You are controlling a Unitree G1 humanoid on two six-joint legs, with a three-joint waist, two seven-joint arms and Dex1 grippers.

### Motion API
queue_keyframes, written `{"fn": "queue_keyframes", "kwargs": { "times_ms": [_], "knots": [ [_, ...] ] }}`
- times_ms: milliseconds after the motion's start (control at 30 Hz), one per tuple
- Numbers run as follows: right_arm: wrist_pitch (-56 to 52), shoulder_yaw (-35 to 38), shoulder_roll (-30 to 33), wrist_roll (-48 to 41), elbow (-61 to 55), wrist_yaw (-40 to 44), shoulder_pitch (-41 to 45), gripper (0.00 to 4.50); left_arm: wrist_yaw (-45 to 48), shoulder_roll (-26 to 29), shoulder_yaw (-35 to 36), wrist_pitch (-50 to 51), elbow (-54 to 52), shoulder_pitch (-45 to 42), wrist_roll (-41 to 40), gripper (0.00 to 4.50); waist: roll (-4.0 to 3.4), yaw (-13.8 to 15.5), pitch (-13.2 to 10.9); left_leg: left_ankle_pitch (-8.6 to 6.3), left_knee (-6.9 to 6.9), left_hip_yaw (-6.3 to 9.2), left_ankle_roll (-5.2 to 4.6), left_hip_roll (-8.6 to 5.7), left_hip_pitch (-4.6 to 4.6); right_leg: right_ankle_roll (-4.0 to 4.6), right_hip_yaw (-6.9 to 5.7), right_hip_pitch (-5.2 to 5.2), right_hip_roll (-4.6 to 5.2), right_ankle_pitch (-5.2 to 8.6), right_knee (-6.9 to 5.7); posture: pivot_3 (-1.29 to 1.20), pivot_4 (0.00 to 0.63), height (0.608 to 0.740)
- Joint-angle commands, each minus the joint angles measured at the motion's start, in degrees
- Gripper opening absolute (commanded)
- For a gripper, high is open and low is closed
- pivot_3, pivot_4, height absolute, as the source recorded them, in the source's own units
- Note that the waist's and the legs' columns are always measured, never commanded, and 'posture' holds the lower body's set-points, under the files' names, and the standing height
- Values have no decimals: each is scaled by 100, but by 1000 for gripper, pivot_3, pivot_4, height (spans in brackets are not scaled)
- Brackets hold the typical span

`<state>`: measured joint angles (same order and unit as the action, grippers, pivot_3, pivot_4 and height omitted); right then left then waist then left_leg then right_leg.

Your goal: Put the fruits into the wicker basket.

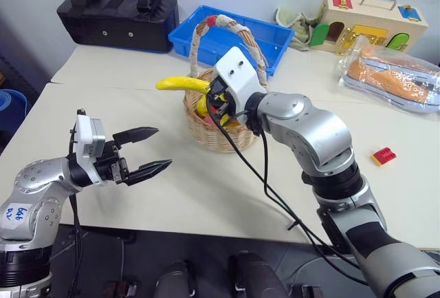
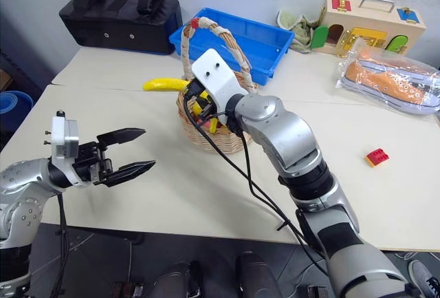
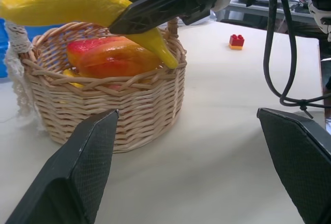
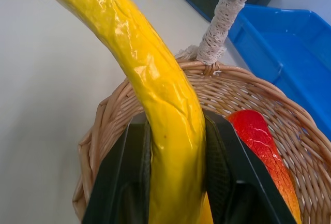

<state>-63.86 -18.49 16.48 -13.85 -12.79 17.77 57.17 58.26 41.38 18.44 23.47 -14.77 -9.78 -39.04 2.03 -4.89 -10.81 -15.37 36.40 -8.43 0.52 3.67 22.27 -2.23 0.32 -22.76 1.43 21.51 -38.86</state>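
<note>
1. right gripper [image 4: 173, 182]: its two black fingers are clamped on the sides of the banana [image 1: 182, 84], near one end. this lets the long free end project past the rim, so the fruit can be tipped in lengthwise.
2. banana: held over the wicker basket [image 1: 206, 133], above the rim, one end pointing out toward the robot's left and the gripped end over the interior. it is not yet resting in the basket.
3. wicker basket: stands on the table [image 1: 206, 188], just in front of the blue tray [image 1: 275, 36]. its arched handle [image 1: 206, 29] rises beside the right gripper, so the approach comes from the side, not through the arch.
4. mango [image 3: 111, 56]: already lying inside the basket, red and orange skin showing above the weave. a second yellow shape lies beneath it, too hidden to name.
5. left gripper [image 1: 146, 152]: fingers spread wide, empty, hovering level over the table near the basket.
6. red brick [image 1: 383, 155]: on the table well apart from the basket; not a fruit, so left where it lies.
</note>
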Motion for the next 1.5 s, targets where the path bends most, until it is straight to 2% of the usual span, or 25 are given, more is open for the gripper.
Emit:
{"fn": "queue_keyframes", "kwargs": {
  "times_ms": [33, 200, 233, 467, 567, 633, 767, 900, 1033, 1100, 1233, 1300, 1500],
  "knots": [
    [-169, -31, 127, 143, -33, 58, 18, 2643, -37, 49, 163, -116, -27, 22, -15, 4500, 0, 1, 0, 0, 0, 0, -1, -1, 2, 0, 0, 0, 1, 0, 1, 0, 150, 740],
    [-170, 205, 50, 184, -49, -24, 33, 4377, -33, 43, 181, -143, -7, 28, -8, 4500, 0, -8, 0, 0, -8, 0, 0, 0, 2, 0, -1, -4, 1, 0, 1, 0, 150, 740],
    [-163, 239, 40, 192, -70, -38, 25, 4481, -35, 42, 178, -145, -9, 23, -7, 4500, 0, -6, 0, 0, -11, 0, 0, 0, 3, 0, -2, -7, 1, 0, 1, 0, 150, 740],
    [227, 474, -190, -38, -621, 173, -52, 4481, -82, 24, 140, -121, -38, -60, -43, 4500, 0, -9, 0, -3, -23, 1, 5, 0, 6, -1, -3, -16, 0, 0, 4, 0, 150, 740],
    [1042, 533, -214, -190, -803, 599, -281, 4481, -89, 6, 110, -119, -28, -109, -48, 4500, 0, 0, 0, -3, -24, 2, 7, 1, 12, -2, -6, -26, -1, -1, -1, 0, 150, 740],
    [1610, 822, -166, -391, -861, 911, -532, 4481, -73, 1, 87, -121, 3, -151, -49, 4500, 0, 4, 0, -4, -24, 2, 6, 0, 14, -3, -7, -26, -1, -1, 2, 0, 150, 740],
    [2035, 1344, 108, -902, -1054, 1492, -1070, 4481, -3, 23, 66, -141, 87, -190, -28, 4500, 1, 17, 0, -6, -20, 2, 3, -1, 18, -8, -6, -22, 0, -4, 8, 0, 150, 740],
    [2561, 1952, 538, -1548, -1541, 2253, -1950, 4481, 171, 142, 99, -144, 247, -223, -30, 4500, 2, 29, 0, -6, -22, 6, 1, 0, 15, -8, -10, -15, 0, -4, 15, 0, 150, 740],
    [3637, 3065, 797, -2209, -1782, 3188, -3658, 4481, 527, 461, 202, -104, 603, -213, -6, 4500, 5, 51, 1, -9, -32, 16, 5, 1, 7, -9, -20, 3, -5, -4, 32, 0, 150, 740],
    [4202, 3390, 1063, -1941, -1648, 3483, -4465, 4481, 634, 572, 249, -139, 816, -198, 30, 4500, 2, 53, 0, -12, -33, 12, 2, 0, 6, -10, -16, 7, -5, -3, 40, 0, 150, 740],
    [4571, 4166, 1408, -2226, -1197, 4010, -5690, 4481, 784, 714, 309, -185, 1180, -216, 89, 4500, 1, 24, -1, -11, -28, 6, -4, 0, 1, -10, -12, 19, -5, -3, 53, 0, 150, 740],
    [5341, 4401, 1468, -1800, -580, 4184, -6132, 4481, 827, 714, 343, -164, 1234, -234, 36, 4500, 2, 27, -1, -9, -26, 6, -7, 0, -12, -9, -11, 33, -5, -3, 56, 0, 150, 740],
    [6586, 4593, 1635, -1444, 697, 4469, -6343, 4481, 888, 743, 408, 2, 1151, -157, -83, 4500, 2, 8, -1, 6, -22, -1, -21, -5, -28, 3, -3, 44, -3, -20, 48, 0, 150, 740]
  ]
}}
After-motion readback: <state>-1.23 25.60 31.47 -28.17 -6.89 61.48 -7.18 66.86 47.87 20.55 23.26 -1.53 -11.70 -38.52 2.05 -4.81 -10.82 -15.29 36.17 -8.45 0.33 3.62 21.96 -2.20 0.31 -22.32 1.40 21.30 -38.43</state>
